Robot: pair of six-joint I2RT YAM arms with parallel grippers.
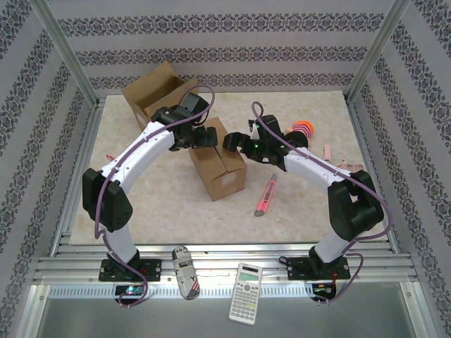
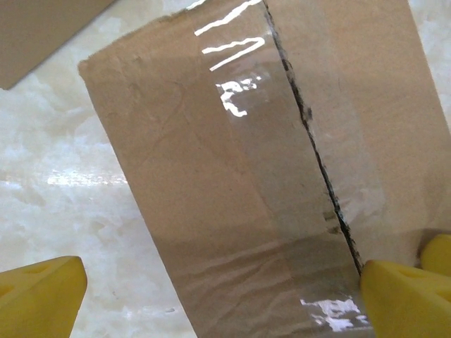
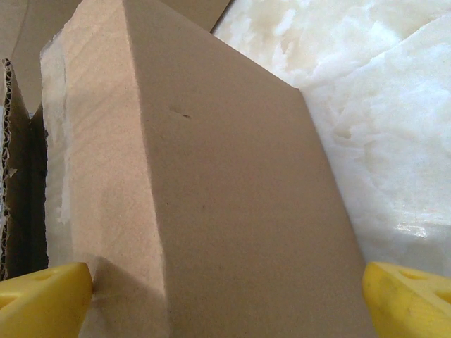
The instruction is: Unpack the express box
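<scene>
Top external view, left claw [image 1: 205,136] spread wide over taped express box [image 1: 222,174], right claw [image 1: 231,141] spread wide at its side

Cutter [image 1: 266,196] right of slit box [image 1: 218,165], open box [image 1: 151,91] behind

Left wrist view: express box [image 2: 232,176] cut off top and right. Overhead, I see striped object [image 1: 303,129] half hidden behind right arm [image 1: 310,163]; calculator [image 1: 247,284] keys too small.

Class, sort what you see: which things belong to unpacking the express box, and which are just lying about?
Job: taped box; utility knife; left gripper; right gripper.
Lying about: open carton; calculator; orange striped object.
</scene>
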